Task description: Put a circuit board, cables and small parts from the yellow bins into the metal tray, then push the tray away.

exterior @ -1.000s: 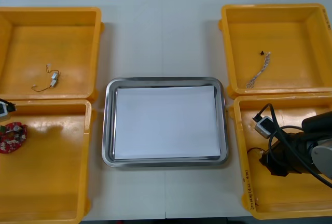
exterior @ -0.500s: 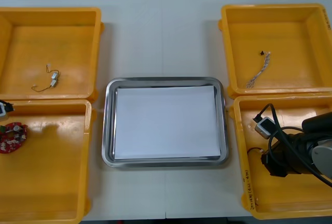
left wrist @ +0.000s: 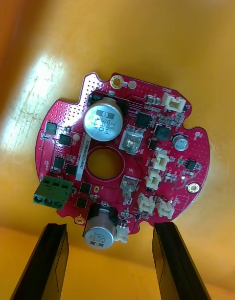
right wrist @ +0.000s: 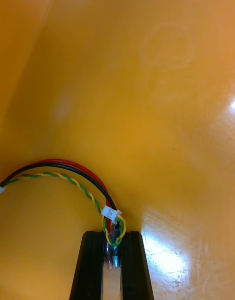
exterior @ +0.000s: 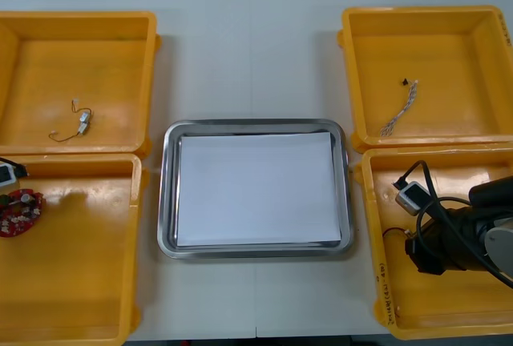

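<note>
The right gripper (right wrist: 111, 263) is down in the near right yellow bin (exterior: 377, 282), fingers pinched almost together on the red and yellow cable (right wrist: 61, 163) (a black strand runs alongside). The left gripper (left wrist: 110, 265) hovers spread wide in the near left yellow bin (exterior: 80, 298), holding nothing, the round red circuit board (left wrist: 122, 153) flat at its fingertips. The metal tray (exterior: 167, 202) lies between the bins.
</note>
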Action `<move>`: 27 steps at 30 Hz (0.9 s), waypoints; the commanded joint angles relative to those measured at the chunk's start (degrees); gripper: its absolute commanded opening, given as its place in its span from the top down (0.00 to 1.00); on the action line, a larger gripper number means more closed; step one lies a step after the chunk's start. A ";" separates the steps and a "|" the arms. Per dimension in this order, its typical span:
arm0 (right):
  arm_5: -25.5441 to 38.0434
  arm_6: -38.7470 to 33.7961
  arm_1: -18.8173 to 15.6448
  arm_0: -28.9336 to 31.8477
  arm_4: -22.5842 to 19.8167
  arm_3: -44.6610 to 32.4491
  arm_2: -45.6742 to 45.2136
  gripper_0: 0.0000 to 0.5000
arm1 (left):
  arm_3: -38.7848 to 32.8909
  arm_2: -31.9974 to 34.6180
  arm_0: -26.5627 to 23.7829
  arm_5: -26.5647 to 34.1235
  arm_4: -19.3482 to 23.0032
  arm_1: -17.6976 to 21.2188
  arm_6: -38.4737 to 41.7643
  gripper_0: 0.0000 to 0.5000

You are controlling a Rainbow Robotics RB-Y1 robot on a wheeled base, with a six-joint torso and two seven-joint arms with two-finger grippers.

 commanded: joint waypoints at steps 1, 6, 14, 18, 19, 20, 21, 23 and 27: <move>0.07 -2.19 -3.05 1.47 -0.85 -0.17 -0.54 1.00 | 0.10 -0.90 1.59 -0.99 -0.67 -0.61 -0.56 0.00; 1.39 -1.58 -5.59 1.47 -1.90 -1.75 -3.53 1.00 | 0.37 -1.51 1.59 -1.52 -0.85 -0.52 -0.56 0.00; 5.87 -1.49 -7.62 1.56 -7.09 -3.95 -8.98 1.00 | 0.72 -1.95 1.59 -2.13 -0.94 -0.61 -0.56 0.04; 6.75 -0.61 -8.67 2.26 -8.76 -4.21 -11.70 1.00 | 0.72 -1.95 1.59 -2.05 -1.03 -0.52 -0.56 0.45; 6.75 -0.35 -8.93 2.62 -8.84 -4.21 -12.32 1.00 | 0.72 -1.95 1.59 -1.96 -1.03 -0.61 -0.56 0.59; 6.75 -0.17 -9.20 3.06 -8.93 -4.21 -13.02 1.00 | 0.72 -1.95 1.68 -1.96 -1.03 -0.61 -0.56 0.71; 6.66 0.09 -9.37 3.50 -8.93 -4.21 -13.55 1.00 | 0.72 -1.95 1.59 -1.96 -1.03 -0.61 -0.56 0.80; 6.31 0.53 -9.73 4.73 -8.93 -4.12 -14.95 1.00 | 0.81 -1.95 1.59 -1.96 -1.03 -0.52 -0.56 0.99; 4.64 1.32 -10.43 7.45 -8.14 -4.12 -17.06 1.00 | 0.72 -1.95 1.59 -1.96 -0.94 -0.52 -0.56 1.00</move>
